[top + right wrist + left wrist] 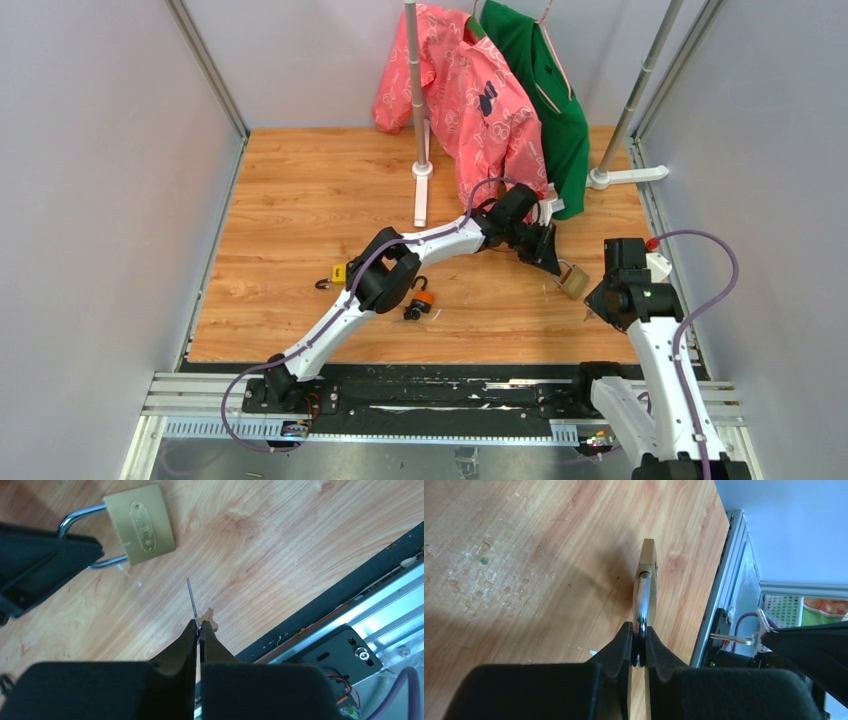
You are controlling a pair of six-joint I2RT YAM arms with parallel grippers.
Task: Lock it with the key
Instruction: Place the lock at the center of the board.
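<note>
My left gripper (pixel 553 262) is shut on the steel shackle of a brass padlock (pixel 574 280) and holds it above the wooden floor at the right. The padlock shows edge-on in the left wrist view (pixel 647 575) and face-on in the right wrist view (pixel 140 524). My right gripper (pixel 597 303) is shut on a thin silver key (pixel 192 600), whose blade points toward the padlock's body with a gap between them. A second key (pixel 210 619) hangs beside it. The key also shows in the left wrist view (pixel 731 639).
Two smaller padlocks lie on the floor, a yellow one (pixel 337 273) and an orange one (pixel 421 298). A pink garment (pixel 470 95) and a green one (pixel 540 85) hang from a rack at the back. The metal rail (pixel 450 390) runs along the near edge.
</note>
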